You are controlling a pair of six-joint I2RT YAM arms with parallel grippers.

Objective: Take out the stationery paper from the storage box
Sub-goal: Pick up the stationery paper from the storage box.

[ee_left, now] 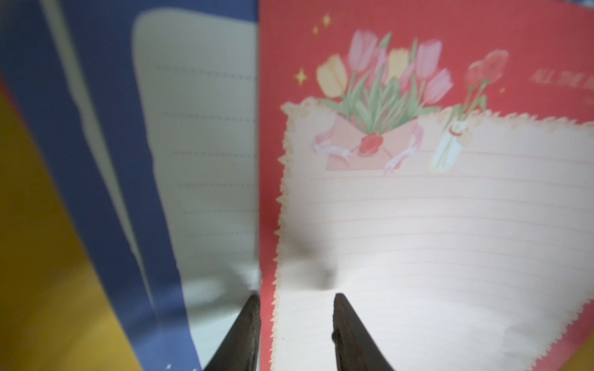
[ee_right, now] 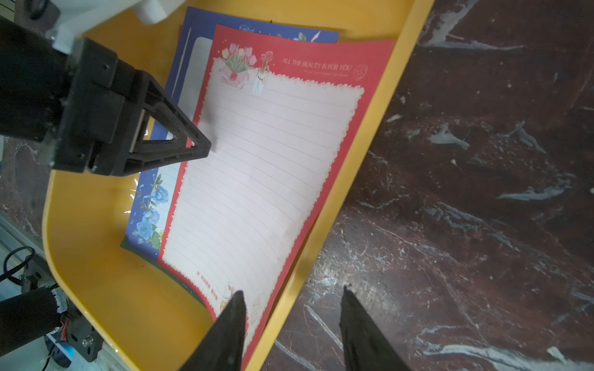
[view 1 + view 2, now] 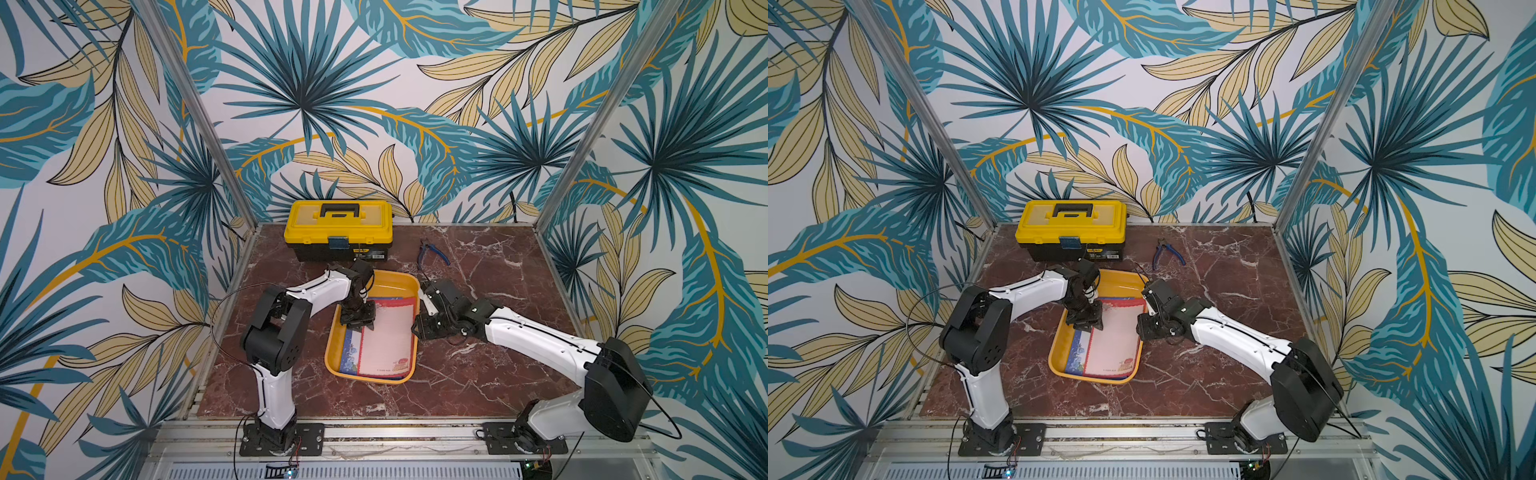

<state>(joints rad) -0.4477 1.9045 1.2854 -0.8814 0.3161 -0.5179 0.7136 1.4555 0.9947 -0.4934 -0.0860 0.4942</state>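
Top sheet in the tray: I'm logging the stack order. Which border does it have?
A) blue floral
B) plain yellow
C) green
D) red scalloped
D: the red sheet lies over the blue sheet in the tray.

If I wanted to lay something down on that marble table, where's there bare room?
Widest bare patch: right of the pliers, toward the side wall. Also bare: the narrow table strip between the orange tray and the front rail. Crowded: around the tray, hemmed by the left arm, right arm and toolbox.
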